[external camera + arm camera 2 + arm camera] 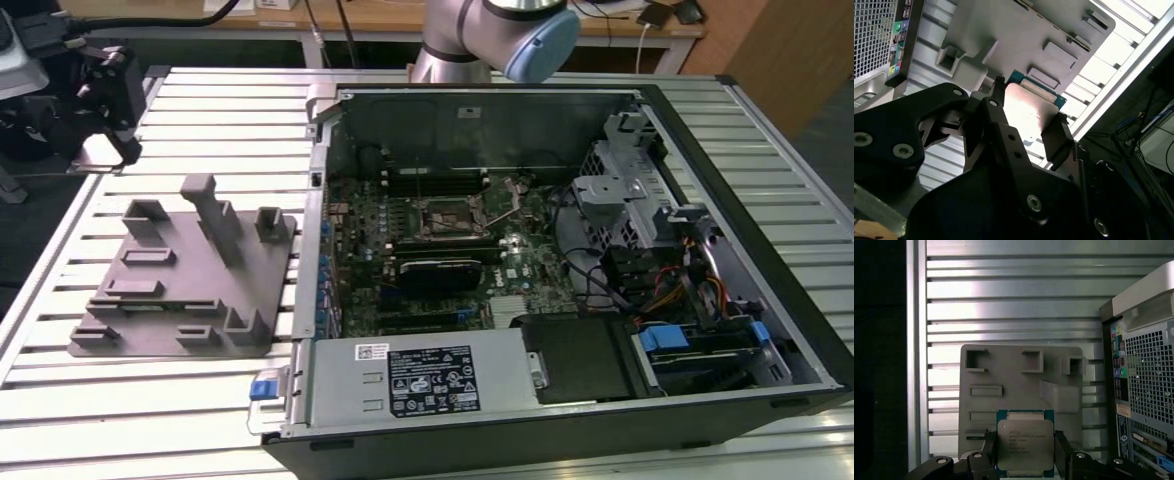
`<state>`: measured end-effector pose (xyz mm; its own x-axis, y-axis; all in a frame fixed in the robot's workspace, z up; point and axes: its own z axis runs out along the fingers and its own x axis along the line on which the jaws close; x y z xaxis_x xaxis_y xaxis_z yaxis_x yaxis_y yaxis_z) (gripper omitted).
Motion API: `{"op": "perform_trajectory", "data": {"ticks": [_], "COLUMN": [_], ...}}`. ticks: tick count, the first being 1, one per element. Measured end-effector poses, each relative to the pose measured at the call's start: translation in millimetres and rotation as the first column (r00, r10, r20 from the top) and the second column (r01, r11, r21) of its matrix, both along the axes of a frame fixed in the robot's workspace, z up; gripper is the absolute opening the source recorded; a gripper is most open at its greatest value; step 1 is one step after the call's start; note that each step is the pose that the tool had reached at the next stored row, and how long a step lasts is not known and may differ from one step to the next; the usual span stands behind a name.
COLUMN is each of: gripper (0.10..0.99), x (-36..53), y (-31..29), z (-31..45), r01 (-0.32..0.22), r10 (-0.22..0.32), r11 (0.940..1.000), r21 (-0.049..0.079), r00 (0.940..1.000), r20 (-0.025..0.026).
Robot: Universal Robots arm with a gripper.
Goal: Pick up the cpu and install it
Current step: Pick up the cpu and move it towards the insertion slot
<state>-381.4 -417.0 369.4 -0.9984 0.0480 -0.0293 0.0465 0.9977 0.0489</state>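
The tool [1025, 456] is clamped on the cpu [1025, 447]. In both wrist views one black finger [990, 452] presses each of two opposite sides of the chip. Its silver-grey metal top faces the camera in the first wrist view, with a thin blue-green rim around it. In the second wrist view the cpu [1030, 114] shows lifted clear between the fingers [1058, 134] of the tool [1029, 116], with the grey plastic block [1019, 35] behind it.

The block [187, 290] lies flat on the slatted metal surface [200, 100], near the edge on the exterior view's left. Its recessed pockets and upright posts face up.

Just beside it, toward the exterior view's right, the open computer case [481, 125] lies on its side. On the board inside sits the black socket frame [447, 218], with a thin metal lever [509, 208] slanting up at its side. In the first wrist view the perforated rear panel of the case [1149, 365] stands alongside the block [1019, 375].
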Motion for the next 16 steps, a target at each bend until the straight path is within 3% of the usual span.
{"op": "perform_trajectory", "data": {"ticks": [16], "gripper": [0.541], "x": [24.4], "y": [0.0], "z": [0.0], "r01": [0.000], "r10": [0.000], "r11": [1.0000], "r21": [0.000], "r00": [1.0000], "r20": [-0.0001]}}
